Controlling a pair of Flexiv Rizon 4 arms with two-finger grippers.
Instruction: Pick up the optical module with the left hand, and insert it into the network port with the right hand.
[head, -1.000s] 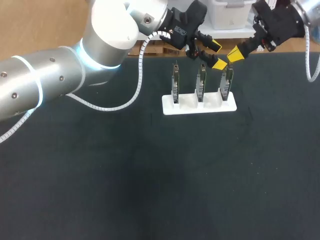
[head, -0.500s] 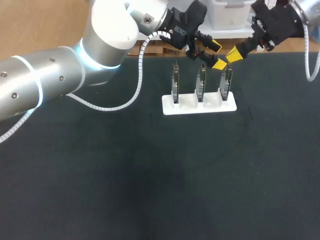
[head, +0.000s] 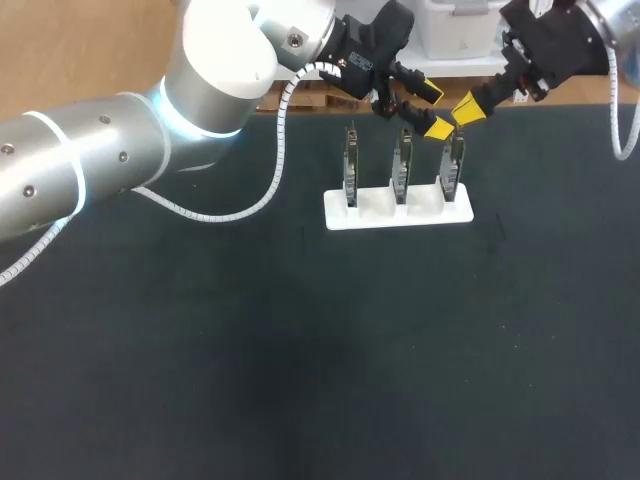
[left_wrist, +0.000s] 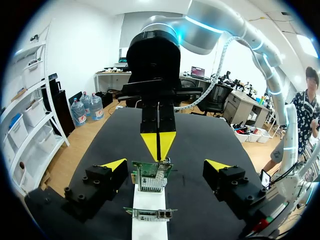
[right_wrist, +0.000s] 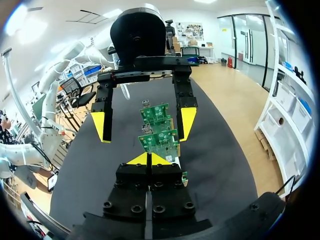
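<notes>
Yellow tips of the left gripper (left_wrist: 165, 165) stand wide apart w/ nothing clamped. Its fingers (left_wrist: 114, 164) flank the end network card (left_wrist: 152, 176), one on each side, clear of it. The right gripper (left_wrist: 158, 145) sits just ahead of the L one, facing it, tips pressed flat together into a single point just above that card's top edge. Nothing shows betw. them, and whether they touch the card can't be told. The card stands upright in a white holder (head: 398, 212) directly under both grippers, w/ 2 more cards in the same holder back under the L wrist. Metal ports (left_wrist: 150, 214) show on the next card, closer to the L wrist. Optical module: can't make it out in any view.
</notes>
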